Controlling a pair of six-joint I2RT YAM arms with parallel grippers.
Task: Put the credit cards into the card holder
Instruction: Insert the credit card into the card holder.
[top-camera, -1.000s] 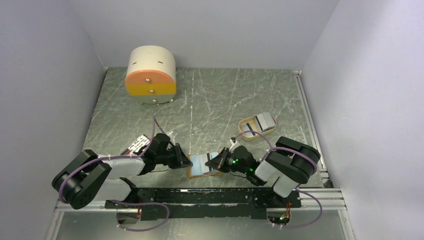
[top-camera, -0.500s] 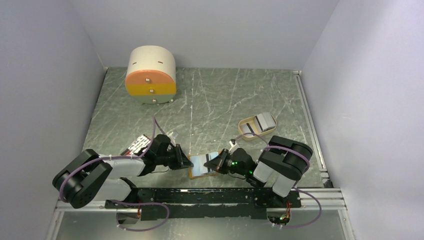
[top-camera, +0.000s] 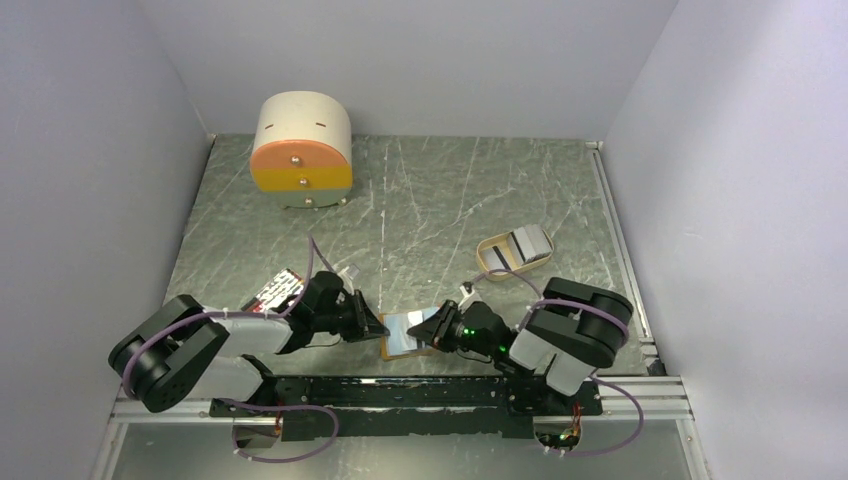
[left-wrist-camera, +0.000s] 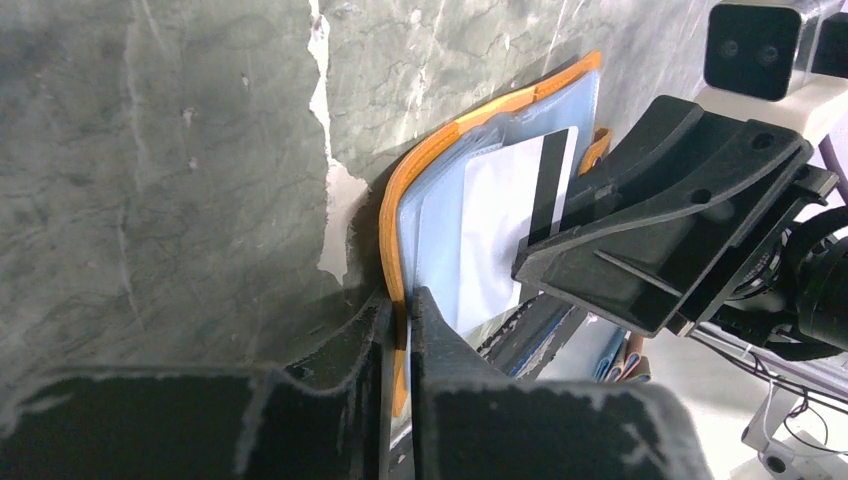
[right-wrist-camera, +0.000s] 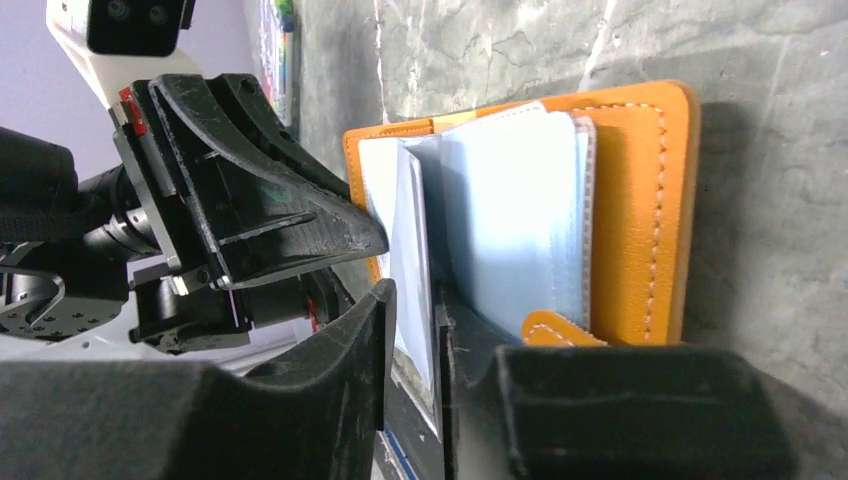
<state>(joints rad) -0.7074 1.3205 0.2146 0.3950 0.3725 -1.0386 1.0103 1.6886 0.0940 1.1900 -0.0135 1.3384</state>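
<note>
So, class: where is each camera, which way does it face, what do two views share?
Top external: above and behind the bases, looking down on the table; left arm and right arm show.
Left wrist: on the left arm, facing the card holder and right gripper; left gripper pinches its orange edge.
Right wrist: on the right arm, facing the left gripper; own fingers at bottom.
Shared: both wrist views show the card holder.

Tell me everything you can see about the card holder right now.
The card holder is an orange, leather-like wallet with stitching, a snap tab and pale blue sleeves. It lies open on the table near the front edge, between both arms. The left gripper pinches its orange cover edge; a sleeve leaf stands between the fingers of the right gripper. One white card with a dark stripe sits inside.
</note>
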